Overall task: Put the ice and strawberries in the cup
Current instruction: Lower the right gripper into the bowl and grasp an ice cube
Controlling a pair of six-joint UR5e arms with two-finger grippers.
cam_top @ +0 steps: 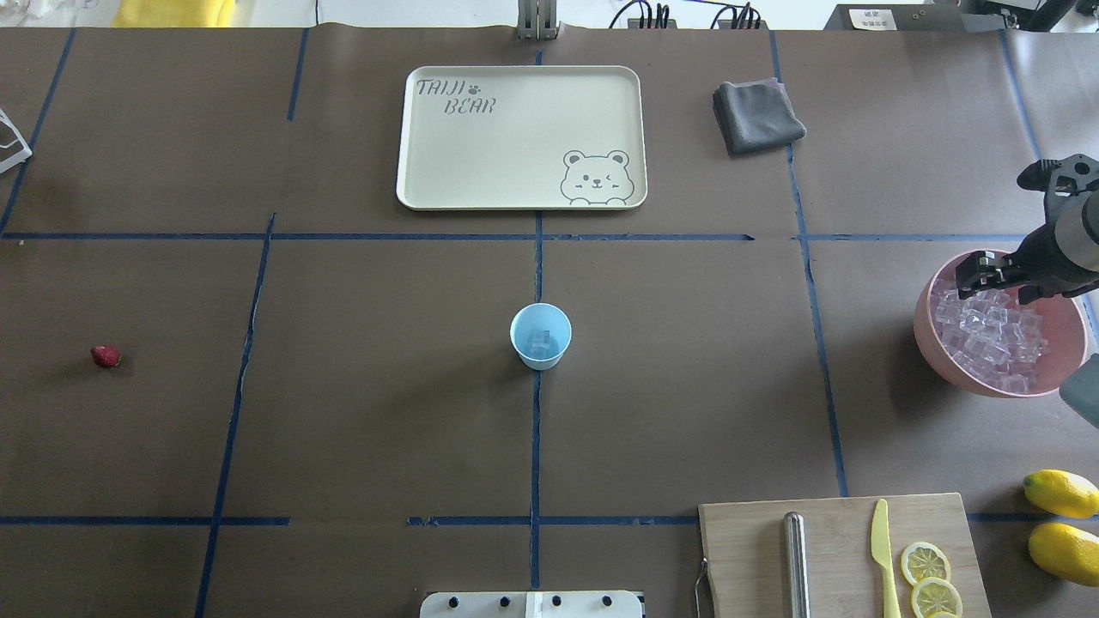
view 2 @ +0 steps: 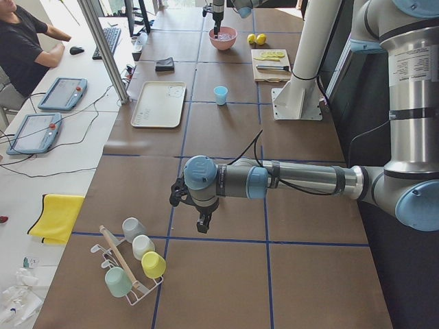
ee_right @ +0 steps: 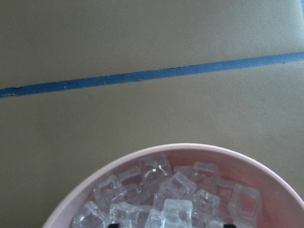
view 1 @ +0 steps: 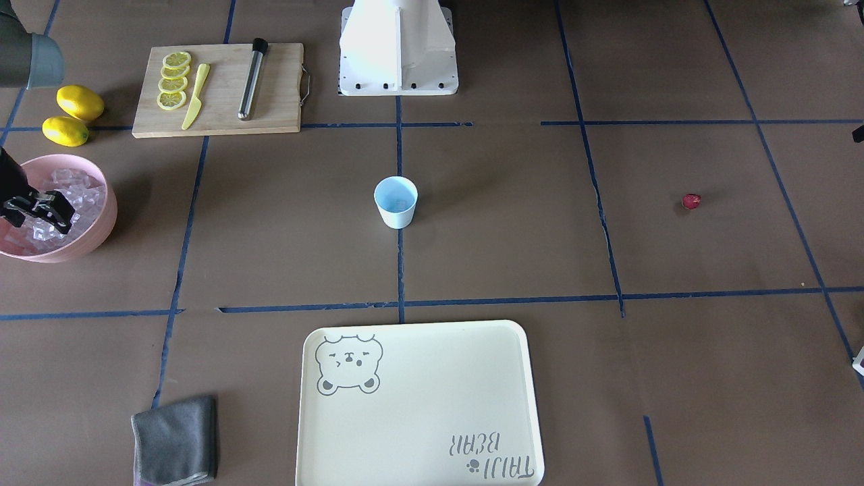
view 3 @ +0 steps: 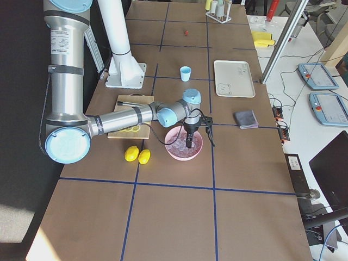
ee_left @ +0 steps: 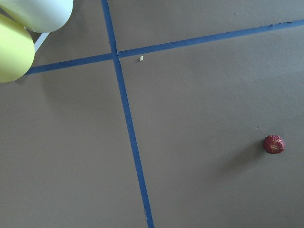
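The light blue cup stands upright at the table's middle, with what looks like one ice cube inside. The ice is heaped in the pink bowl at the right edge. My right gripper hangs just above the ice at the bowl's far side. It is open and empty, with only its fingertips showing at the bottom of the right wrist view above the ice. The strawberry lies alone far left and also shows in the left wrist view. My left gripper hovers above the table there; I cannot tell its state.
A cream tray lies beyond the cup, with a grey cloth to its right. A cutting board holds a metal rod, a yellow knife and lemon slices, with two lemons beside it. A rack of cups stands near my left arm.
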